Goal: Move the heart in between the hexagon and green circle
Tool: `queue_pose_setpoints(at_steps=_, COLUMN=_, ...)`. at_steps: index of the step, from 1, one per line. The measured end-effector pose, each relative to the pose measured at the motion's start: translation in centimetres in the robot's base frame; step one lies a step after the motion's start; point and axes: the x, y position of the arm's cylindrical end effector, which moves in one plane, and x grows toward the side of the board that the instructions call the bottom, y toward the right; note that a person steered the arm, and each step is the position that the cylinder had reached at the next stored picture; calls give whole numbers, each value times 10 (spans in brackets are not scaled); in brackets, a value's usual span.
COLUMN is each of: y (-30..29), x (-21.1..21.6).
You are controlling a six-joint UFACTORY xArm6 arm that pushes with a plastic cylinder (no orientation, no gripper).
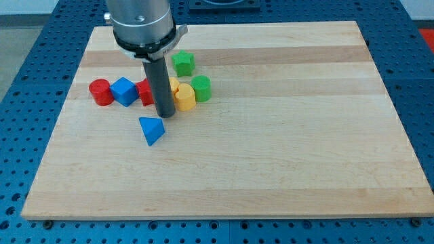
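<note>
My tip (165, 114) rests on the board just left of a yellow block (185, 97) that looks like the heart, touching or nearly touching it. A second yellow block (174, 84), partly hidden by the rod, sits just behind the heart; its shape is unclear. The green circle (201, 88) stands against the heart's right side. A red block (144, 93), partly hidden by the rod, sits left of my tip; I cannot tell its shape.
A green star-like block (182, 63) lies above the cluster. A blue cube (124, 91) and a red cylinder (100, 91) line up to the left. A blue triangle (152, 129) lies just below-left of my tip. The wooden board's (271, 169) edges meet a blue pegboard.
</note>
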Motion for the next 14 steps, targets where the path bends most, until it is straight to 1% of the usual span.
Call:
queue_pose_setpoints(at_steps=1, y=8, x=5)
queue_pose_setpoints(at_steps=2, y=21, x=1)
queue_pose_setpoints(at_steps=3, y=22, x=-10)
queue_pose_setpoints(at_steps=6, y=21, x=-8)
queue_pose_setpoints(at_steps=9, y=-4, x=-8)
queue_pose_setpoints(at_steps=11, y=3, x=-9)
queue_pose_setpoints(at_steps=14, y=17, x=-21)
